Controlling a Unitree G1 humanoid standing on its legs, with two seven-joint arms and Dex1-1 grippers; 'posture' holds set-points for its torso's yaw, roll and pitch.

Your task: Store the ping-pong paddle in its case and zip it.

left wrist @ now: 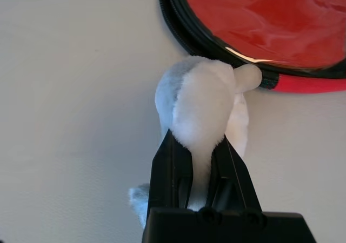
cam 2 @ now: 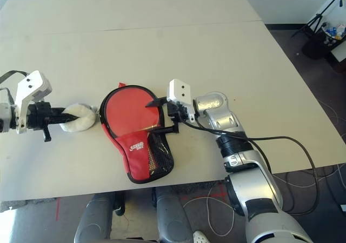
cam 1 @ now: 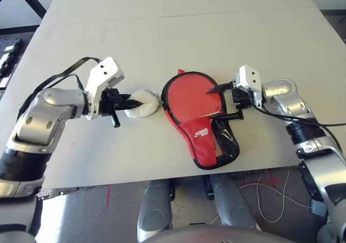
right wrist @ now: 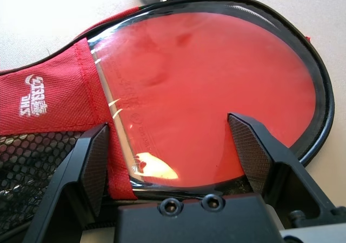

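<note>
The red case (cam 1: pixel 208 137) lies near the table's front edge with its round end zipped shut. Inside it the ping-pong paddle (cam 1: pixel 189 98) shows its red face (right wrist: pixel 205 92); the handle is hidden under the logo flap (right wrist: pixel 48 97) and mesh pocket. My left gripper (cam 1: pixel 125 103) is shut on the white fluffy ball charm (cam 1: pixel 141 102), which hangs off the case's left rim (left wrist: pixel 203 100). My right gripper (cam 1: pixel 223 101) is at the case's right rim, open, with its two fingers (right wrist: pixel 248 146) spread wide over the paddle's face.
The white table (cam 1: pixel 162 38) stretches far behind the case, with a seam across it. Its front edge runs just below the case. Cables lie on the floor at the lower right, and a black stand leg shows at the far top left.
</note>
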